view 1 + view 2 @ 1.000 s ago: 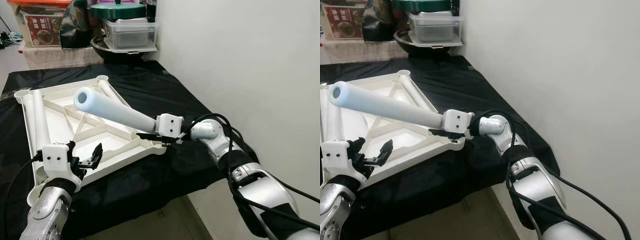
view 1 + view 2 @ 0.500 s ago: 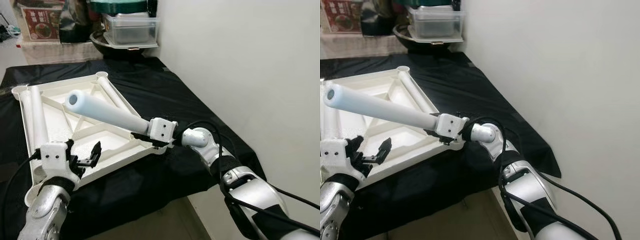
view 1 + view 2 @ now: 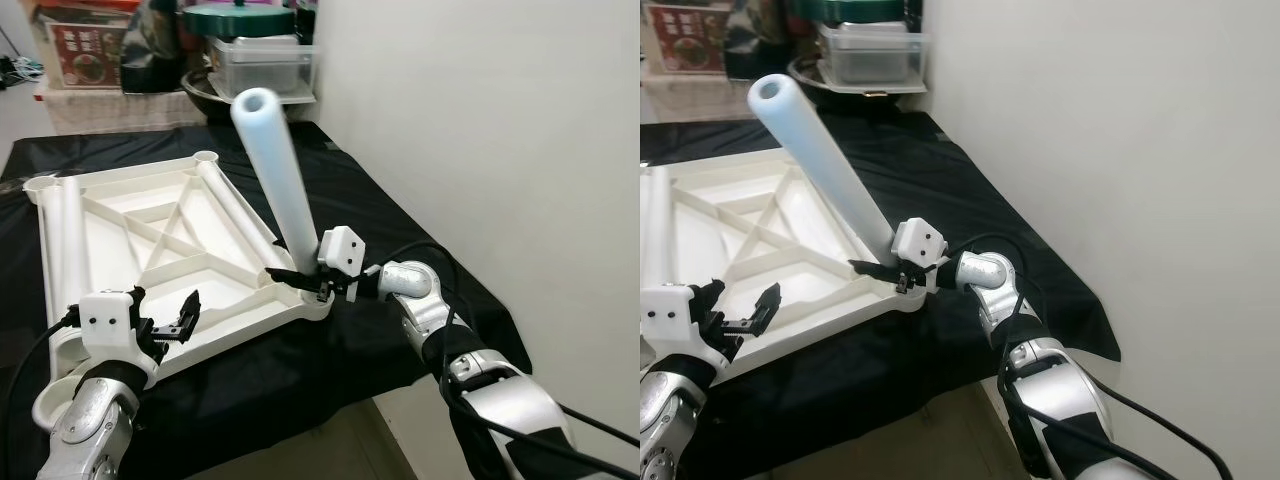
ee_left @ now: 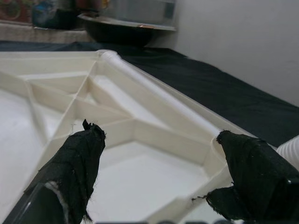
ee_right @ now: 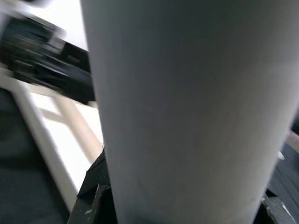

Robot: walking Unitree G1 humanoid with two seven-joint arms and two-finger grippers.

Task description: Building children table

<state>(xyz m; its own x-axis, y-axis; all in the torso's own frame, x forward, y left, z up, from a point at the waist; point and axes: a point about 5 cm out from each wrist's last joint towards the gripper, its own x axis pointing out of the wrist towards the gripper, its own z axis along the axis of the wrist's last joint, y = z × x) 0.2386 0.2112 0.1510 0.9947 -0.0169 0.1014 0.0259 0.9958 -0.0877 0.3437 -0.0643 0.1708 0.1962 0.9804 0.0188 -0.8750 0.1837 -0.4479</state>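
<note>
At near-right corner socket of upturned white table panel [image 3: 150, 250], right tool [image 3: 305, 285] grips table leg [image 3: 278, 165] w/ long axis tilted steeply up; left tool [image 3: 165, 325] open, empty, by panel's near edge.

The upturned tabletop [image 3: 160, 250] looks like smooth, off-white moulded plastic with a slight sheen along its ribs. The leg [image 3: 280, 170] rising from its near corner is pale, matt plastic, smooth along most of its length, with a hollow end. Under the tabletop, a black cloth [image 3: 400, 240] covers the table; it is matt and wrinkled, with soft folds. The left gripper [image 4: 159, 172] just above the tabletop's ribs has fingers wrapped in rough, frayed black tape. Beyond the tabletop's far edge stands a clear, glossy plastic container [image 3: 262, 68]. The right arm [image 3: 500, 390] has a brushed silver finish.
</note>
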